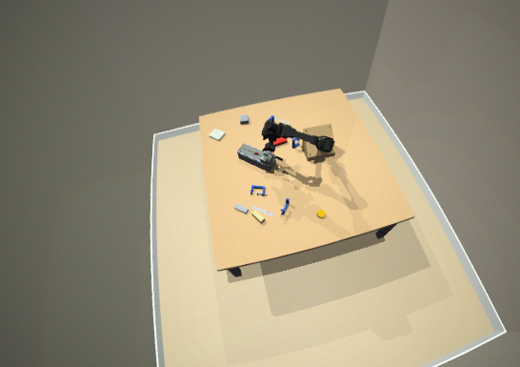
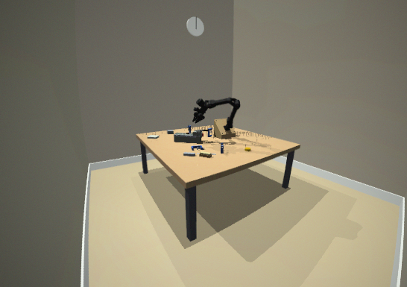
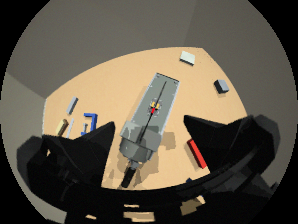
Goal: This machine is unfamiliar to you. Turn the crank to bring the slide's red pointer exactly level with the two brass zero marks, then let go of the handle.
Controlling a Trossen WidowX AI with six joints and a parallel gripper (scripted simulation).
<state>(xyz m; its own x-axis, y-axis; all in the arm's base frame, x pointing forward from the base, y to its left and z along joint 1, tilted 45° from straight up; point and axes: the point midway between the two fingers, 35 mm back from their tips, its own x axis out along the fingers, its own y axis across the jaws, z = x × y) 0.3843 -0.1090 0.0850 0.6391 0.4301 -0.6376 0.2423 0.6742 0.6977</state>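
Note:
The grey machine [image 1: 250,158] [image 2: 183,139] [image 3: 162,92] stands on the table, with a slot along its top. In the wrist view the slide's red pointer [image 3: 153,111] is at the slot, close beside the two small brass marks [image 3: 153,105]. Its red shows slightly on the crank side of them; whether it is exactly level is too small to tell. The crank's black handle [image 3: 128,177] [image 1: 278,157] sticks out at the machine's near end in the wrist view. My gripper [image 3: 149,121] [image 2: 196,121] is wide open and empty, raised above the machine, clear of the handle.
A red block [image 3: 197,153] [image 1: 280,141] lies beside the machine. Blue brackets [image 1: 258,187] [image 1: 285,207], a grey bar [image 1: 241,209], a yellowish block [image 1: 258,216] and a yellow disc [image 1: 321,214] are on the table. A pale slab [image 1: 217,134] and a dark grey block [image 1: 244,119] lie farther off.

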